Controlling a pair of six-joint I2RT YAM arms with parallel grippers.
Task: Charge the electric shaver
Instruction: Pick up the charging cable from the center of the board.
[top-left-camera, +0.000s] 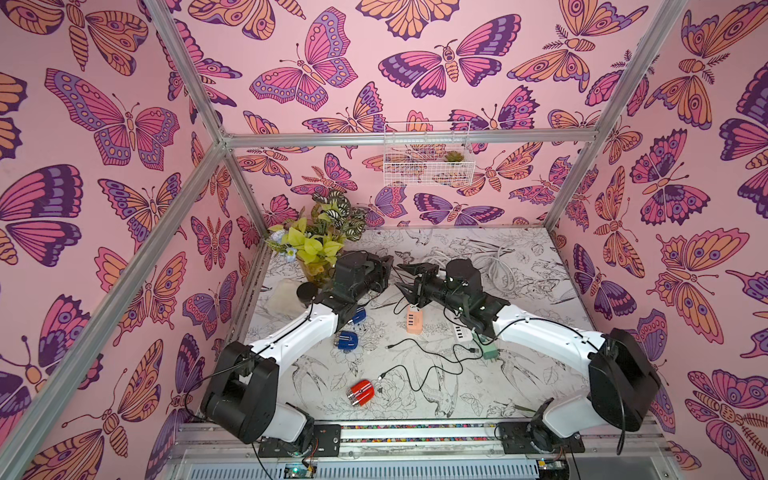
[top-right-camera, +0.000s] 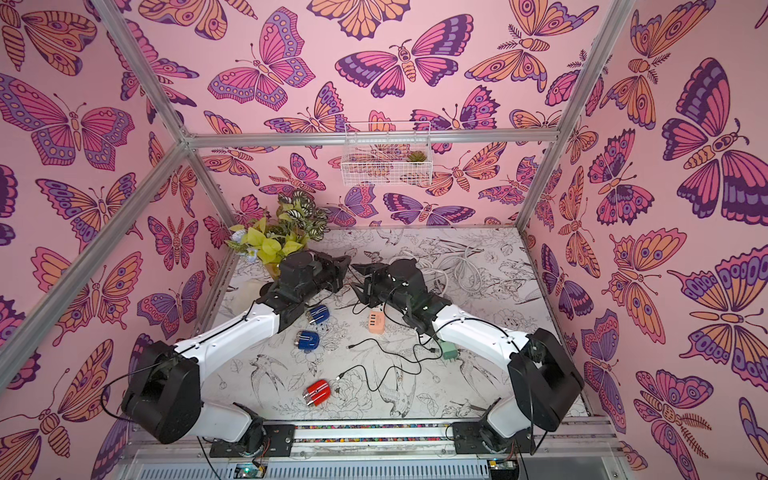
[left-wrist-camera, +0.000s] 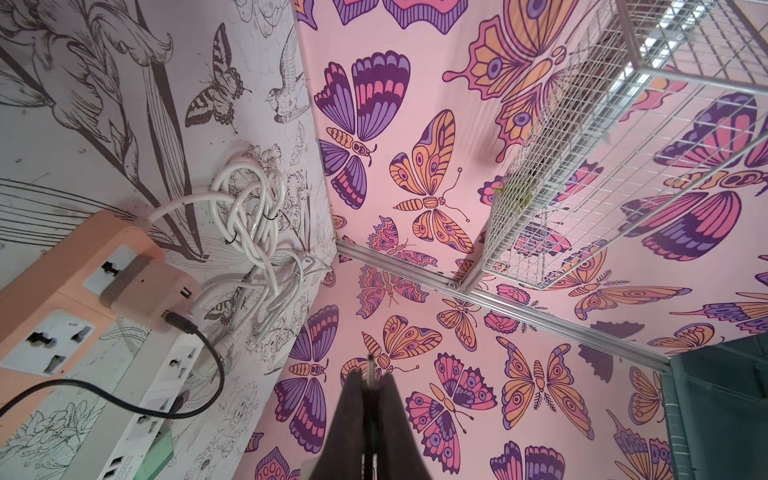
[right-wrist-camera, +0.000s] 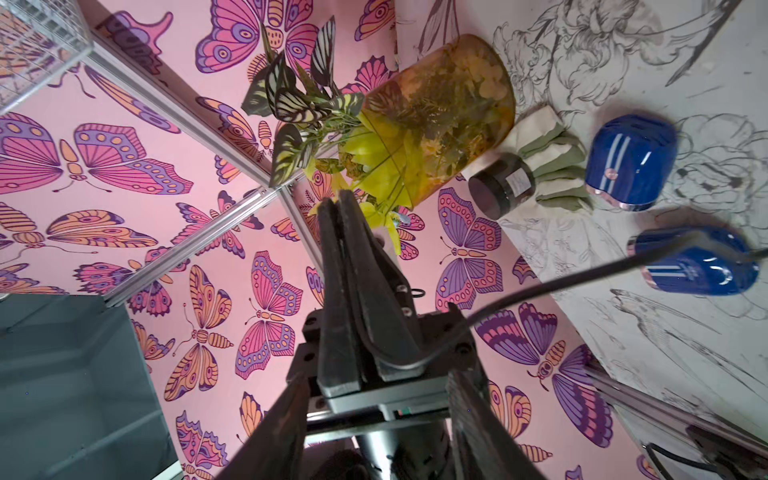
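Three electric shavers lie on the table: two blue ones (top-left-camera: 358, 316) (top-left-camera: 347, 341) by my left arm and a red one (top-left-camera: 361, 392) near the front. My left gripper (top-left-camera: 388, 264) (left-wrist-camera: 371, 374) is raised above the table and shut on the small plug of a black charging cable (right-wrist-camera: 582, 282). Facing it tip to tip, my right gripper (top-left-camera: 405, 282) (right-wrist-camera: 380, 374) stands open, its fingers on either side of the left gripper's body, holding nothing. The cable's other end sits in a peach adapter (left-wrist-camera: 149, 291) on the peach power strip (top-left-camera: 414, 319).
A white power strip (top-left-camera: 461, 332) and a green plug (top-left-camera: 490, 352) lie under my right arm. More black cables (top-left-camera: 432, 357) loop across mid-table. A vase of leaves (top-left-camera: 320, 249), a black jar (right-wrist-camera: 498, 187) and a folded cloth (right-wrist-camera: 552, 166) stand back left. White cords (top-left-camera: 498, 266) lie back right.
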